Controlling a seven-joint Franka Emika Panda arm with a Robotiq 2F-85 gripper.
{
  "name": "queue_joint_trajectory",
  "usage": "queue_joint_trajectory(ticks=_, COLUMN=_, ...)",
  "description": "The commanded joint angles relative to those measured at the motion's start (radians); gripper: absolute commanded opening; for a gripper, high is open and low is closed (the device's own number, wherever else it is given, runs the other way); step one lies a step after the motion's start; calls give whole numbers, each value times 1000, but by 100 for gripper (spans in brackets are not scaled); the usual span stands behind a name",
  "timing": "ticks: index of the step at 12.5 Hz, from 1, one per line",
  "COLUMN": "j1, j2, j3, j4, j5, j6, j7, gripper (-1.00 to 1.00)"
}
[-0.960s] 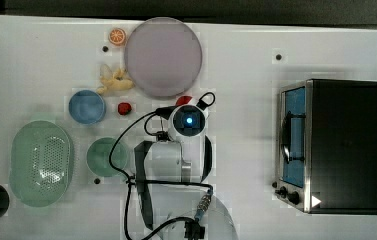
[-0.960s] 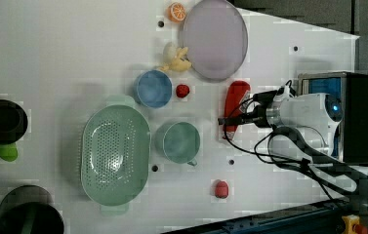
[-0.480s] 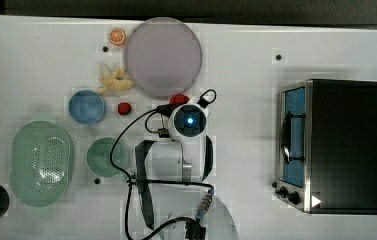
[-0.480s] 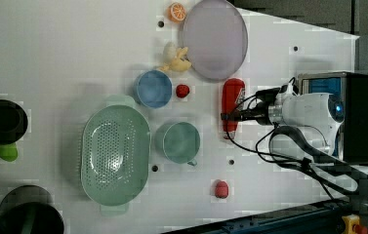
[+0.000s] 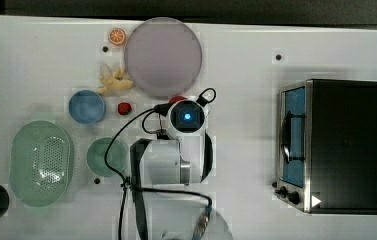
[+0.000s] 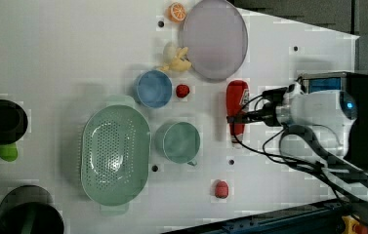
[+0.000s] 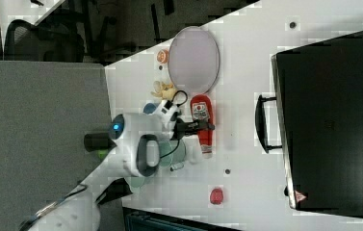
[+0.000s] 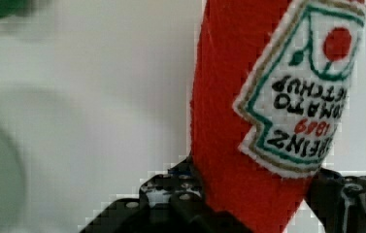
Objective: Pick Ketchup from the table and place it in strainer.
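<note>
Jaws now clamped on the Ketchup point(image 6: 236, 108), no longer wide open around it as a second earlier.

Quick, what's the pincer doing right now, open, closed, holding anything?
Pincer: closed on the Ketchup, one finger on each side of the bottle's red body.

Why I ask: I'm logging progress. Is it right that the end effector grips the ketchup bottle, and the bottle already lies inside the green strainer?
Not quite. The end effector does grip the ketchup bottle, but the bottle is not in the green strainer; the left view shows it beyond the green cup, near the purple plate.
</note>
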Motion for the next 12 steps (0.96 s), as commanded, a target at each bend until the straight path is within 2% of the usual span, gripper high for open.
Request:
queue_joint_trajectory(ticks=1, j1=6, j2=-200, j3=39, j4=52, j5=-6, j6=-138, j7=43, gripper=23)
queue_joint_trajectory(ticks=4, j1=11, j2=-342, j3=80, j4=96, j5=-5, j6=-307, j7=75, gripper=23)
queue_joint_trajectory(ticks=8, j1=27, j2=-453, j3=172, j4=151, j5=-1, j6=-535, j7=278, gripper=23)
queue_joint_trajectory(ticks=12, j1=51, j2=-444, j3=331, j4=172, j5=49, j6=-545, j7=549, gripper=23)
